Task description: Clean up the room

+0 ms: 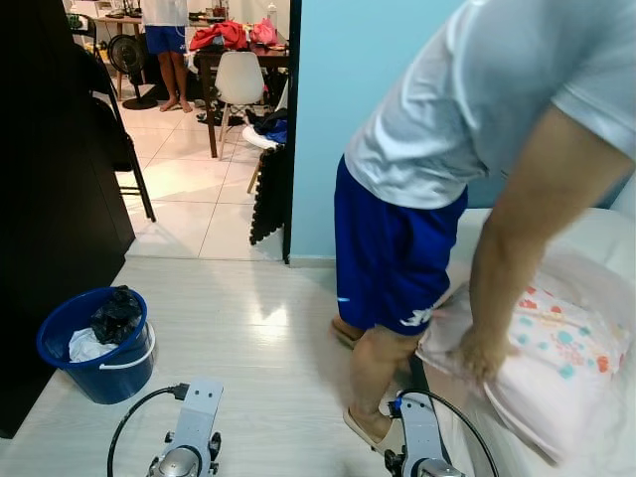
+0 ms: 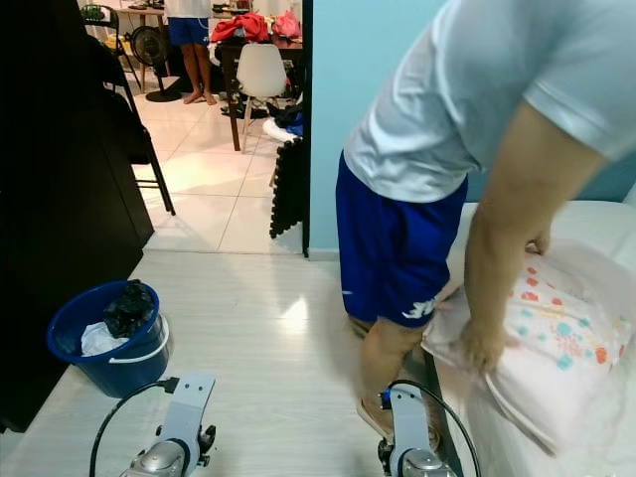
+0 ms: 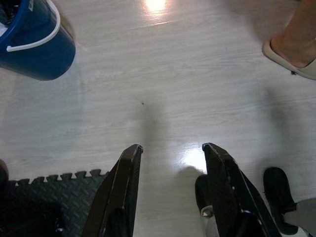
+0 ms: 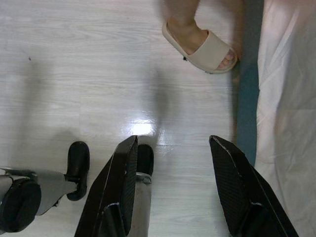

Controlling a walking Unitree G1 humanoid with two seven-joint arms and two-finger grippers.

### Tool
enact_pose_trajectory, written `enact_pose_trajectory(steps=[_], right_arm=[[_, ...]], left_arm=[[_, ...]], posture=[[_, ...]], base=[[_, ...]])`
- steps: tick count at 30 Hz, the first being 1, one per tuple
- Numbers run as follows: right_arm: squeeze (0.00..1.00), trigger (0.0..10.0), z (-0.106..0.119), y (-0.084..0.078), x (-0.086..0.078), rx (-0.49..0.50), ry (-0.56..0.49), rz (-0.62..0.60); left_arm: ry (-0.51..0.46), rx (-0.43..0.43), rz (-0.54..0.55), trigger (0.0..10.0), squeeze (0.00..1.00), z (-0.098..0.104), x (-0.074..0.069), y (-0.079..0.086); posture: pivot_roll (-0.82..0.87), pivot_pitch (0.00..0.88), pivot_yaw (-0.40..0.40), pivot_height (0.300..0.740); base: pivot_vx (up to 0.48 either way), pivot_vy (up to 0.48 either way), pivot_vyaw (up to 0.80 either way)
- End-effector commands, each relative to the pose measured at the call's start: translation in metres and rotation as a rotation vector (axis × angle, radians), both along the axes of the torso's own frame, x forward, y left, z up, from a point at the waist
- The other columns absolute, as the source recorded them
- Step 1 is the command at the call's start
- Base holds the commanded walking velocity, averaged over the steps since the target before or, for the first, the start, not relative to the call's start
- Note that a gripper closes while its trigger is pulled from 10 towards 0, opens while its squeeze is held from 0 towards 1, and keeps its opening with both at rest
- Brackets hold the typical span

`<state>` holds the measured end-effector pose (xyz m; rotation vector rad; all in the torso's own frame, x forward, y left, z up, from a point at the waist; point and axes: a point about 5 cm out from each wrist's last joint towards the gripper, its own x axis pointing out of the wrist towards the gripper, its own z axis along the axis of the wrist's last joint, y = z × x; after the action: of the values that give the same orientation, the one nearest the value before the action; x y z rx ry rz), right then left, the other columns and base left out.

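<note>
— We see a person [image 1: 447,149] in a grey shirt and blue shorts, bent forward before the pale blue wall [image 1: 348,60].

— Yes, and we make out a beige slipper [image 4: 202,47] on that person's foot, flat on the light floor.

— Through the doorway we find a white chair [image 1: 239,78] at a dark table [image 1: 211,109] heaped with red clothes [image 1: 219,36].

— Near it we spot a black fan [image 1: 126,55] and a second person [image 1: 167,40], barefoot.

uneven indoor lamp light | glare on floor [image 1: 266,316] | sharp focus | soft shadows
</note>
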<state>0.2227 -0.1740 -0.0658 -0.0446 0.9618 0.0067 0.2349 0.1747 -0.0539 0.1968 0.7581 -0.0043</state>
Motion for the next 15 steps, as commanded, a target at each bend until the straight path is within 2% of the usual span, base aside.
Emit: enact_pose_trajectory(steps=[1, 10, 15], right_arm=[[0.00, 10.0, 0.002, -0.002, 0.003, -0.002, -0.019, -0.006], [0.00, 10.0, 0.022, -0.006, 0.029, -0.007, -0.190, -0.048], [0.00, 10.0, 0.037, -0.009, 0.046, 0.005, -0.283, -0.066]], left_arm=[[0.023, 0.013, 0.000, 10.0, 0.00, -0.002, -0.002, 0.003], [0.027, 0.018, -0.059, 10.0, 0.00, -0.003, -0.004, -0.003], [-0.016, -0.005, 0.004, 10.0, 0.00, -0.002, -0.005, 0.006]], posture=[[0.04, 0.000, -0.042, 0.740], [-0.01, 0.000, -0.020, 0.740], [0.01, 0.000, -0.065, 0.740]], base=[[0.000, 0.000, 0.00], [0.000, 0.000, 0.00], [0.000, 0.000, 0.00]])
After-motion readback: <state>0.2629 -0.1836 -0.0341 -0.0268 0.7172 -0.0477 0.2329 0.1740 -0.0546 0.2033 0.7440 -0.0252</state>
